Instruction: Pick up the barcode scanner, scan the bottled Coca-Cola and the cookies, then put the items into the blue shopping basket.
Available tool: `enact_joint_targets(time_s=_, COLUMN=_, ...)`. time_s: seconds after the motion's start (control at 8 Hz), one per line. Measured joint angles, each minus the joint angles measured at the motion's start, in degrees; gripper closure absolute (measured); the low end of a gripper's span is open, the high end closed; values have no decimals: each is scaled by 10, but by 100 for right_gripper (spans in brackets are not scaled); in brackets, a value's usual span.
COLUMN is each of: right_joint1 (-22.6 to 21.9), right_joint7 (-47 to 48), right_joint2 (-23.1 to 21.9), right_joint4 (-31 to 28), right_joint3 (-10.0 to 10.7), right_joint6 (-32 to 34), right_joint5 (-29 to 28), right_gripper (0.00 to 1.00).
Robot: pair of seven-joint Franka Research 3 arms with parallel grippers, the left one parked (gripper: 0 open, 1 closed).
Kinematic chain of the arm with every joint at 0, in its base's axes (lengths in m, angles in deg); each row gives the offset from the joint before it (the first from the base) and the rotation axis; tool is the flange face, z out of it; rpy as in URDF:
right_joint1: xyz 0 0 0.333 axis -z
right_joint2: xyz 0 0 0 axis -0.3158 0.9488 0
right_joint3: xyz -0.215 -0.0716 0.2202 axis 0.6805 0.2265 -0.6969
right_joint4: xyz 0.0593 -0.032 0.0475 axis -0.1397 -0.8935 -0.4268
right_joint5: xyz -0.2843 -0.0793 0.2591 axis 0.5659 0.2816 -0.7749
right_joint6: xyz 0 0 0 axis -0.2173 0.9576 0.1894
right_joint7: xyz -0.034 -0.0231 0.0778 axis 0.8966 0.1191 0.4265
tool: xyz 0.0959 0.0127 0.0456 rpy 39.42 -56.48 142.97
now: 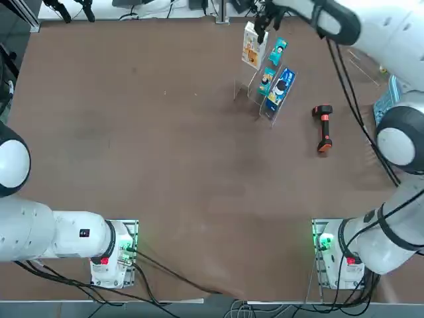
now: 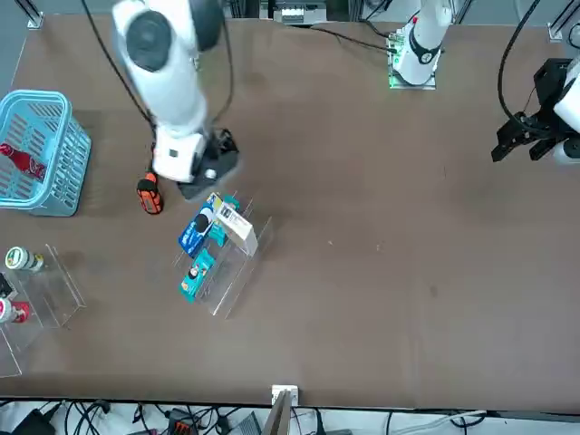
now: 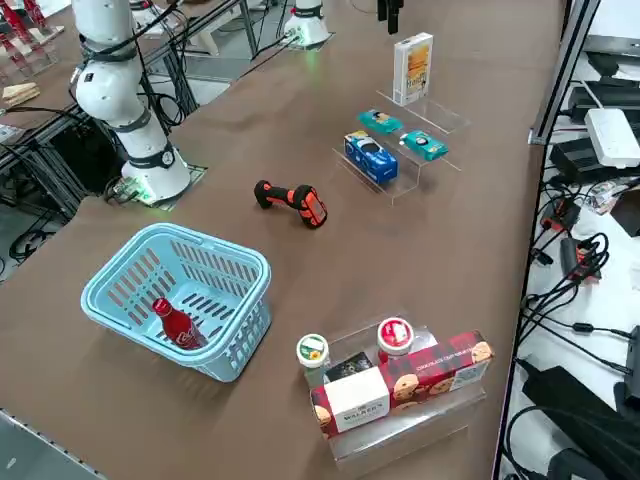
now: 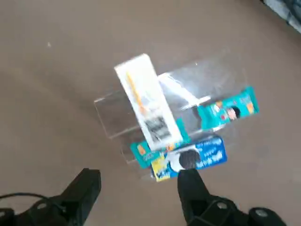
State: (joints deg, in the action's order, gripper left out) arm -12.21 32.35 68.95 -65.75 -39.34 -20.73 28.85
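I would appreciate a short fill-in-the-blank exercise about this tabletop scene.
The red bottle lies inside the blue ____.
The scanner has an orange and ____ body.
The right gripper, above the table, has its fingers ____.
The cookies come in a ____ box.

Missing words: basket; black; open; red.

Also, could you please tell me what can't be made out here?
- Coca-Cola bottle: top view, hidden by the right arm.
- Most of the blue basket: top view, same arm.
- Barcode scanner's far end: front view, behind the arm.
- Right pincer's upper part, near the upright white box: right side view, cut off by top edge.
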Motion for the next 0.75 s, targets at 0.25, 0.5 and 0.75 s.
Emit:
enact_joint_targets(time_s=0.25, right_joint1=-8, right_joint7=-47, right_joint2=41, right_joint4=41, right_joint3=5, right_joint6=-2, right_joint5=12, right_gripper=0)
enact_joint_targets(time_s=0.5, right_joint1=-7, right_joint7=-72, right_joint2=53, right_joint4=54, right_joint3=12, right_joint6=-14, right_joint5=12, right_gripper=1)
enact_joint_targets(time_s=0.75, right_joint1=-9, right_joint7=-76, right_joint2=61, right_joint4=55, right_joint3=11, right_joint6=-32, right_joint5=12, right_gripper=1)
